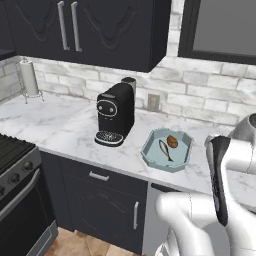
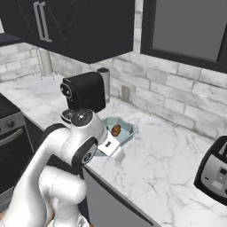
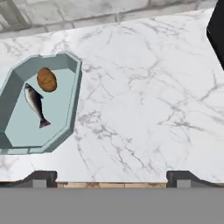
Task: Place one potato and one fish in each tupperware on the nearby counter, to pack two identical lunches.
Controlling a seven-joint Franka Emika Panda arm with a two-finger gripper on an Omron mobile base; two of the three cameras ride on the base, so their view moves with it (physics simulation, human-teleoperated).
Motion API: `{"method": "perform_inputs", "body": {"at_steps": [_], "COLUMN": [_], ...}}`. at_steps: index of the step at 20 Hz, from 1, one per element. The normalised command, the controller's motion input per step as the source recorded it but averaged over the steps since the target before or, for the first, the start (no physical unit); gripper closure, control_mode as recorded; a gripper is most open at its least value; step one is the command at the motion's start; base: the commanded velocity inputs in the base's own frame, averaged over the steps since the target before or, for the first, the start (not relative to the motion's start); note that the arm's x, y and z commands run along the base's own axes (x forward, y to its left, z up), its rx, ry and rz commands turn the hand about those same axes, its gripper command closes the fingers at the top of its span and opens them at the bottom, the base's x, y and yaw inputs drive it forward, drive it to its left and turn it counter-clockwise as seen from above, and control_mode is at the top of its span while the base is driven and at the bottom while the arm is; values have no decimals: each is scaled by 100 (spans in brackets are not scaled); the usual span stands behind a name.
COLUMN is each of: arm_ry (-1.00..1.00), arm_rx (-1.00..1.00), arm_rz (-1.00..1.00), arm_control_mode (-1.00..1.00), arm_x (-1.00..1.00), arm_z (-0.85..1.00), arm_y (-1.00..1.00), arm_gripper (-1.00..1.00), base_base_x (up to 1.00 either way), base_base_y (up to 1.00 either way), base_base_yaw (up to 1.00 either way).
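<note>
Gripper (image 3: 111,177) spread wide, empty. Right of coffee machine (image 1: 116,114): tupperware (image 3: 70,109) holding 1 potato (image 3: 47,79), 1 fish (image 3: 35,103). Fish likely slippery, light; pinch mid-body.

No readable text, label, brand, number or sign anywhere; the black coffee machine (image 1: 116,113) near the back of the counter (image 1: 60,125) has a plain front with no lettering; the toaster (image 2: 215,173) at the counter's right end shows pale buttons, too blurred to read.
</note>
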Motion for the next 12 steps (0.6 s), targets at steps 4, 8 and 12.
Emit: {"method": "perform_inputs", "body": {"at_steps": [4, 8, 12], "arm_ry": [-30, -28, -23], "arm_rx": [5, 1, 0], "arm_rz": [0, 0, 0], "arm_control_mode": [-100, -100, -100], "arm_x": [-71, -59, -36], "arm_z": [86, 100, 100], "arm_y": [-41, -34, -28], "arm_gripper": [-100, -100, -100], "base_base_x": [0, 0, 0], "base_base_y": [0, 0, 0], "base_base_yaw": [0, 0, 0]}}
